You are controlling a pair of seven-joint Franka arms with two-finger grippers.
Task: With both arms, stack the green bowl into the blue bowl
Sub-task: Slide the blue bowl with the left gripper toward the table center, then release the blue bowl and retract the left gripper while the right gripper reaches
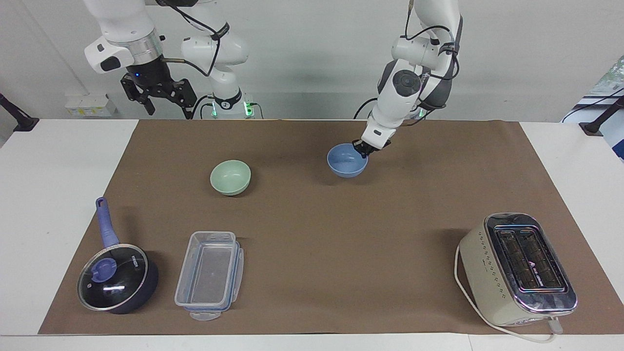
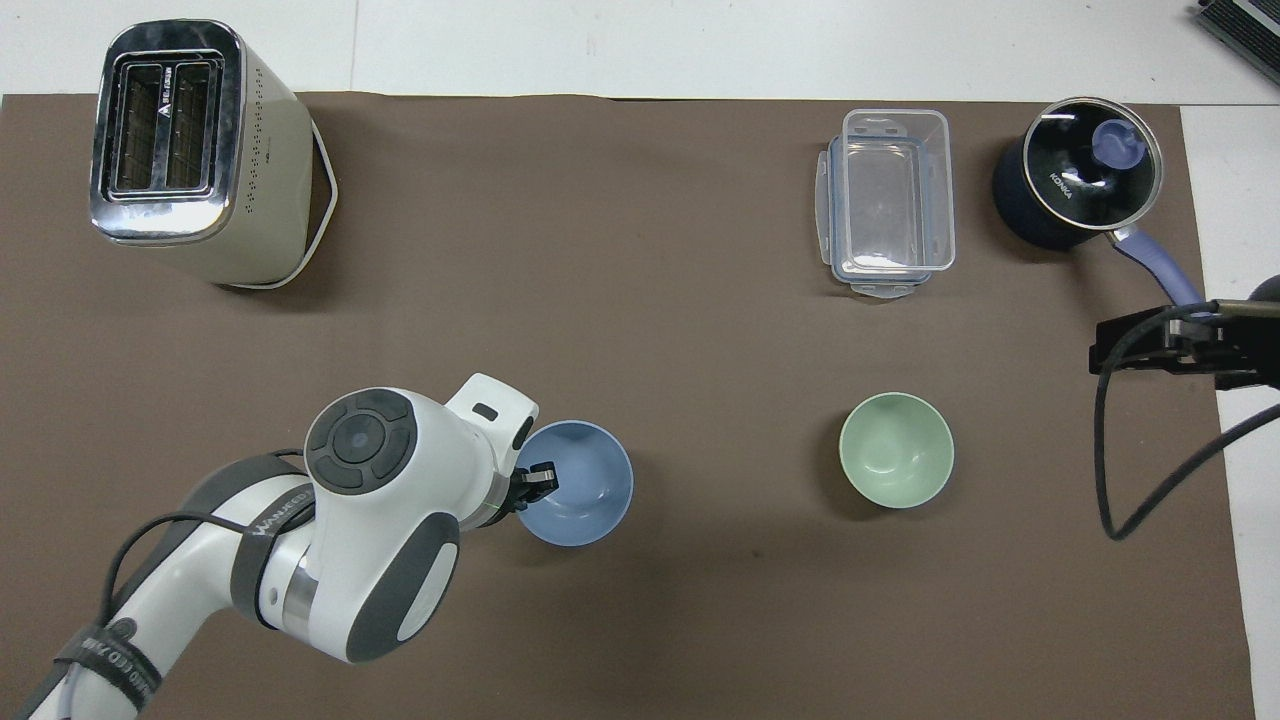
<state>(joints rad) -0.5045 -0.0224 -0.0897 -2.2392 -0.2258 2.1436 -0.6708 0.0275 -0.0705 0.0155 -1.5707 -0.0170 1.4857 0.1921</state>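
Observation:
The blue bowl (image 1: 347, 161) (image 2: 585, 495) is upright, low over the brown mat near its middle. My left gripper (image 1: 363, 148) (image 2: 535, 485) is shut on the bowl's rim, on the side toward the left arm's end. I cannot tell whether the bowl touches the mat. The green bowl (image 1: 230, 177) (image 2: 896, 449) sits upright and empty on the mat toward the right arm's end, well apart from the blue bowl. My right gripper (image 1: 168, 108) (image 2: 1150, 350) waits high over the mat's edge at the right arm's end, open and empty.
A cream toaster (image 1: 516, 268) (image 2: 190, 150) stands farthest from the robots at the left arm's end. A clear plastic container (image 1: 209, 275) (image 2: 888, 200) and a dark blue lidded saucepan (image 1: 114, 278) (image 2: 1075, 185) sit farther from the robots than the green bowl.

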